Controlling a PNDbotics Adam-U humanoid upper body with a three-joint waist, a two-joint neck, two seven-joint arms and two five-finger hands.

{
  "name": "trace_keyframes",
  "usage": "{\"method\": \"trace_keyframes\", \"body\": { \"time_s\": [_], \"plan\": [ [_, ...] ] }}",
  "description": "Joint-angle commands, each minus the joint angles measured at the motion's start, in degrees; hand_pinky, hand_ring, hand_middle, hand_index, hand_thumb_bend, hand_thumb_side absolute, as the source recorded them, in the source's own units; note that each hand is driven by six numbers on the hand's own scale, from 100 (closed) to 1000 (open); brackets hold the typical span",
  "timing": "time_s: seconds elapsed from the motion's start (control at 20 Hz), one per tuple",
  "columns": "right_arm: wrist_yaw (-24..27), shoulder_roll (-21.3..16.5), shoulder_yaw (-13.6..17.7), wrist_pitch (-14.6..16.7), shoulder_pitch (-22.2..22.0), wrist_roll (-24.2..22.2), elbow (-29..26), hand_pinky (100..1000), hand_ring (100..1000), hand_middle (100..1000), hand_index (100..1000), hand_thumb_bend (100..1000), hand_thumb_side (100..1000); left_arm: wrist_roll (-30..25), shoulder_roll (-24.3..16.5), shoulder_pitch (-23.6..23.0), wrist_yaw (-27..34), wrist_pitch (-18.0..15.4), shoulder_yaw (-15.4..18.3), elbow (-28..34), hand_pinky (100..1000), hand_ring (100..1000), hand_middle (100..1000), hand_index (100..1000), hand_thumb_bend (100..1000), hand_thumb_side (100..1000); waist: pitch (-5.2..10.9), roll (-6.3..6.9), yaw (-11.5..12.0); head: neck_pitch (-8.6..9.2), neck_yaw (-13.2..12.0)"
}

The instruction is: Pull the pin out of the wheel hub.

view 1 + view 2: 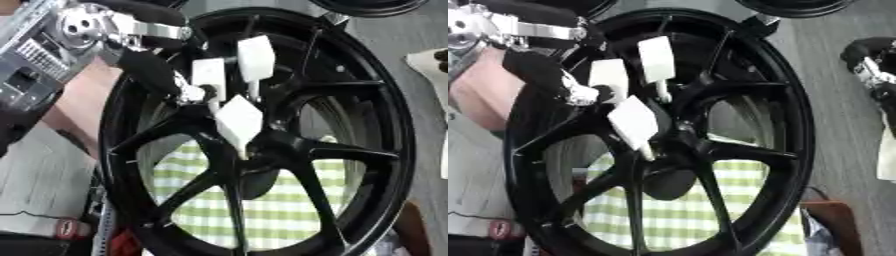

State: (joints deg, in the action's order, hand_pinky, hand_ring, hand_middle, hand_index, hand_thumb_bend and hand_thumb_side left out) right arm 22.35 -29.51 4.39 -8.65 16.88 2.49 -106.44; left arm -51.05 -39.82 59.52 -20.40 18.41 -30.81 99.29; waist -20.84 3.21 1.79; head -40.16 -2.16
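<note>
A black spoked wheel (385,150) fills the view, with its hub (267,145) near the middle. Three white cube-headed pins stand around the hub: one at the top (256,57), one lower and closer to the hub (239,122), and a left one (210,74). My left hand (150,70) comes in from the upper left, and its fingertips (191,93) pinch the stem just under the left pin's head. My right hand (866,64) shows only as a dark shape at the right edge, away from the wheel.
A green-and-white checked cloth (262,215) lies under the wheel. Part of another black wheel (367,6) shows at the top. A pinkish surface (79,100) and pale fabric (44,180) lie to the left. A brown object (833,220) sits at the lower right.
</note>
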Motion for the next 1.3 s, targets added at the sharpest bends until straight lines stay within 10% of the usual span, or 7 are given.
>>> {"method": "trace_keyframes", "body": {
  "time_s": [0.05, 1.3],
  "plan": [
    [0.5, -0.8, 0.7, 0.0, 0.5, 0.2, -0.9, 910, 810, 602, 659, 316, 298, -0.9, -0.6, 0.8, 0.7, 1.4, 1.5, 1.2, 886, 685, 600, 749, 201, 548, 1.06, -0.25, -0.1, 0.52, -0.2],
    [0.6, -0.6, 1.1, 0.0, 0.6, 1.2, -1.1, 911, 808, 601, 658, 292, 335, 8.2, -1.6, 0.2, 3.1, 1.7, 6.9, 8.3, 793, 527, 385, 422, 100, 122, 1.99, 0.24, 0.1, 0.83, 0.4]
  ]
}}
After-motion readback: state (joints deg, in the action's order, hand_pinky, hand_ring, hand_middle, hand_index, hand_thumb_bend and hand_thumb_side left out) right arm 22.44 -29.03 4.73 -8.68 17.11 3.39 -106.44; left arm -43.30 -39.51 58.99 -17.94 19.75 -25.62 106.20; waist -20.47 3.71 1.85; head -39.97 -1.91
